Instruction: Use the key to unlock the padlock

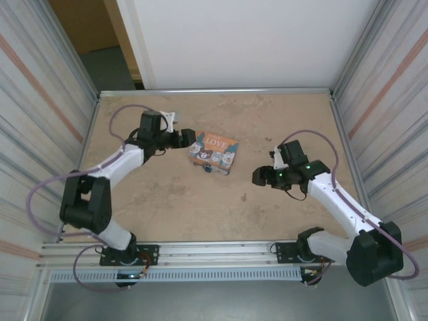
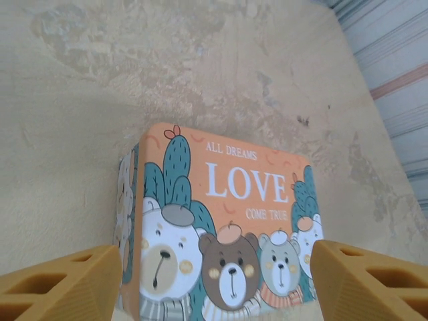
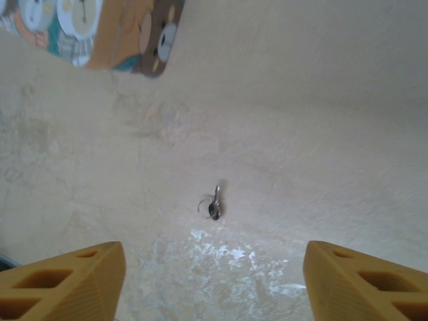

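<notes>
Tabletop (image 1: 167, 200), tan and scuffed between corrugated walls (image 1: 40, 80), holds tin (image 1: 213, 152) and key (image 3: 214, 202); left fingers (image 2: 60, 284), right fingers (image 3: 60, 281) released.

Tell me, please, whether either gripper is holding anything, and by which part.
Nothing is held: the left gripper is open facing the box, the right gripper open facing the loose key.

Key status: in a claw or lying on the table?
On the table. The key lies on it, apart from the box, ahead of the open right claw, which holds nothing.
</notes>
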Robot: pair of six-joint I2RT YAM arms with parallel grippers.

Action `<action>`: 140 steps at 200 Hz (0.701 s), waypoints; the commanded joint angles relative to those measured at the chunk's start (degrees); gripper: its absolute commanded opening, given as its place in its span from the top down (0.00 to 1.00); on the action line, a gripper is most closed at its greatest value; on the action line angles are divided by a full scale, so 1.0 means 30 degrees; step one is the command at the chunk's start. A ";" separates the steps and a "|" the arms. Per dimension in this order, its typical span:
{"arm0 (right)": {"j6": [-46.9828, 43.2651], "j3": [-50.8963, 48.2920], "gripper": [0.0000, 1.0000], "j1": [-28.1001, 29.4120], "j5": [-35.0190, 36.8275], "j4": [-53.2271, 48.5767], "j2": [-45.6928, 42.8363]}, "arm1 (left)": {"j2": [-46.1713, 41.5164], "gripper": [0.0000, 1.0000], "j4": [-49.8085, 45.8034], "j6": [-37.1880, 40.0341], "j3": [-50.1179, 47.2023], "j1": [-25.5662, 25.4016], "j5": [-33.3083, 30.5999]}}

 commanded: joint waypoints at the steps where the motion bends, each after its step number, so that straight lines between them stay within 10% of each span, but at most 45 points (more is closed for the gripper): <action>1: 0.1522 -0.0842 0.36 0.1008 -0.0363 0.1218 0.0808 | -0.2360 0.25 0.0944 -0.0699 -0.2014 -0.0052 -0.1464; 140: 0.2396 -0.2010 0.66 0.2687 -0.1132 0.4683 0.5152 | -0.8991 0.23 0.0302 -0.2555 -0.6694 -0.0587 -0.4470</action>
